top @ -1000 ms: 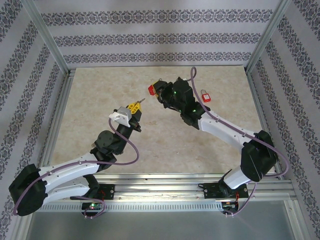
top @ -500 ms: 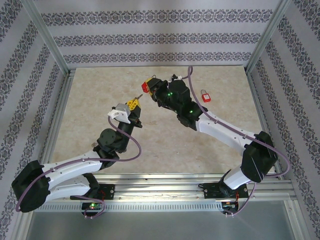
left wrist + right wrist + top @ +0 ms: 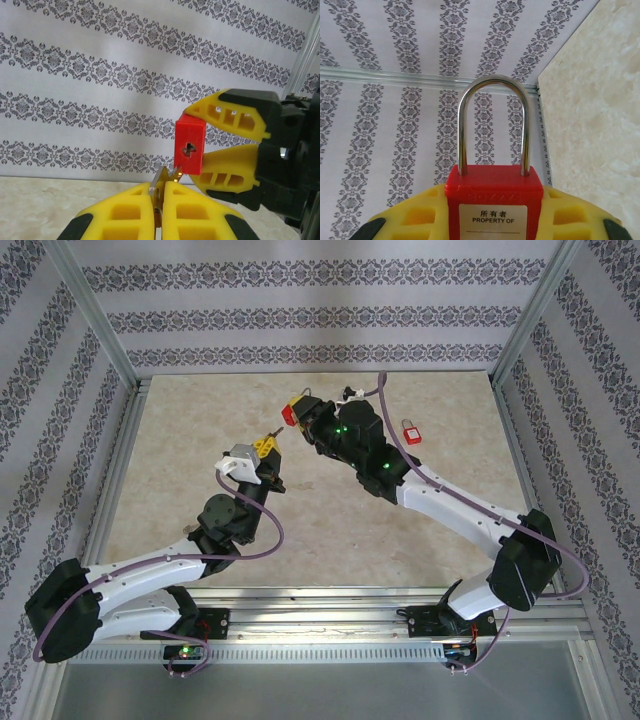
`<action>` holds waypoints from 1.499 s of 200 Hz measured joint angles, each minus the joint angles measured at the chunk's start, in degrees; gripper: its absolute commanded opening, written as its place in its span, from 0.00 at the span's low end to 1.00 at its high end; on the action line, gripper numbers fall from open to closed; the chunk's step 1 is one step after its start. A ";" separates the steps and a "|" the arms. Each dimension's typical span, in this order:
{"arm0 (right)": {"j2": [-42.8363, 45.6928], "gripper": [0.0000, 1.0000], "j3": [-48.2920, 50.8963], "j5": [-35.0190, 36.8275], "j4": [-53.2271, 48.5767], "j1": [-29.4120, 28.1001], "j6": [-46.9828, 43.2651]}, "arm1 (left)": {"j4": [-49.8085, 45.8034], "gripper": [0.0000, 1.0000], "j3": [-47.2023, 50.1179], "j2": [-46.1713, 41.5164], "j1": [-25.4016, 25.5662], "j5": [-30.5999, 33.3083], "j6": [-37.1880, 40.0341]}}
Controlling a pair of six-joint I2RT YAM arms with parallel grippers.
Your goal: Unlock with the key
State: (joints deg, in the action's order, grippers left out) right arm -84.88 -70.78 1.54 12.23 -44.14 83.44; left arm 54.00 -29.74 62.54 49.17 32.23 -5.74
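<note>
Here, the left gripper (image 3: pixel 268 448) has its ribbed yellow plastic fingers (image 3: pixel 125 215) pressed together on a thin, flat silver metal key (image 3: pixel 161 181). The blade stands up out of the seam between the pads. Its tip sits just below and a little left of the keyhole, close to the lock's bottom face; I cannot tell if it touches.

That keyhole belongs to a boxy red plastic padlock (image 3: pixel 190 149) with a smooth, polished steel shackle (image 3: pixel 492 125). The padlock is pinched across its body by the right gripper (image 3: pixel 300 416), and the shackle arches out beyond the jaws, closed.

The main risk, as I judge it, is misalignment. The tip looks low and off-centre, so a push could skate it across the slick plastic face. It could also lever the thin blade sideways between the pads, since so little of it is held. Equally, a twist might rotate the smooth lock body in the right jaws rather than turn the cylinder.

Well right of the right jaws, a second small red padlock (image 3: pixel 410 430) lies on the mottled beige tabletop (image 3: pixel 180 440).
</note>
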 measured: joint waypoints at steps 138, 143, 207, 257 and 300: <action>0.00 0.00 0.02 1.20 -1.40 -1.62 -1.60 | 1.16 0.00 0.00 1.62 -0.04 0.66 -1.22; 0.00 0.00 0.02 1.31 -1.40 -1.75 -1.60 | 1.27 0.00 0.00 1.62 -0.04 0.66 -1.27; 0.00 0.00 0.02 1.68 -1.40 -2.03 -1.60 | 2.62 0.00 0.00 1.62 -0.04 0.59 -2.10; 0.00 0.00 0.09 2.32 -1.29 -2.23 -1.60 | 3.82 0.00 0.00 2.86 -0.04 0.46 -2.97; 0.00 0.00 0.46 2.78 -1.22 -2.25 -1.57 | 4.37 0.00 0.00 3.41 -0.04 0.55 -3.34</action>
State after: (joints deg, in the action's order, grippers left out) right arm -84.88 -70.32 4.32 11.00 -46.39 81.87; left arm 58.37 -29.74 65.95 49.12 32.77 -9.08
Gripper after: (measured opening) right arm 0.240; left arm 0.079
